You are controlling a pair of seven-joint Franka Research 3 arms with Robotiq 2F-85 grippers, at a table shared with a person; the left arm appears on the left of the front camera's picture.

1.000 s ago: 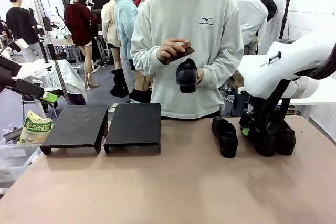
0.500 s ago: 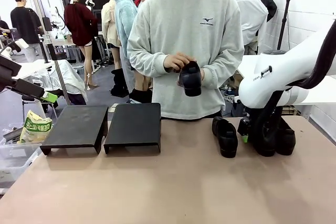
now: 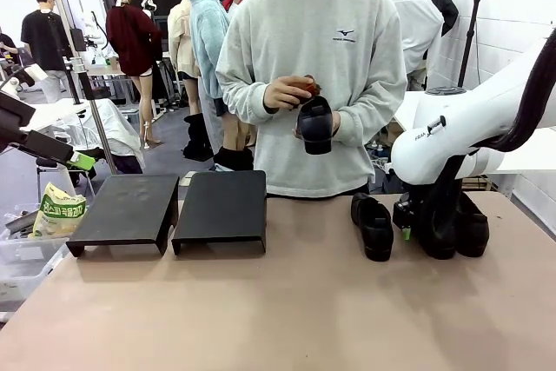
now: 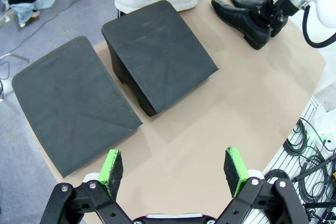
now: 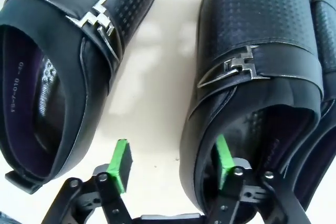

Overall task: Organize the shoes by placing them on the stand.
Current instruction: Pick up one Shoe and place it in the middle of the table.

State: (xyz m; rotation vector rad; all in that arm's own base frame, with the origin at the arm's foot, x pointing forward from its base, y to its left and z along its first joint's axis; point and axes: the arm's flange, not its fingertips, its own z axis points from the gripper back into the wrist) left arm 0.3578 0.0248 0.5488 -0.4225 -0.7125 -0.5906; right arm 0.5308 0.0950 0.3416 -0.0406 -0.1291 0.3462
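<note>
Straddling a shoe (image 5: 252, 51) rim, right gripper (image 5: 172, 156) stands part-open; left gripper (image 4: 172, 166) spread, empty.

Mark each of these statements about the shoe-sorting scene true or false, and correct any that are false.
1. A shoe sits on one of the stands. False: the loose shoes lie on the table, to the right of the stands.
2. The person holds a black shoe up in front of the chest. True.
3. The left gripper has its jaws shut. False: they stand wide open above the table.
4. One finger of the right gripper is inside a buckled shoe. True.
</note>
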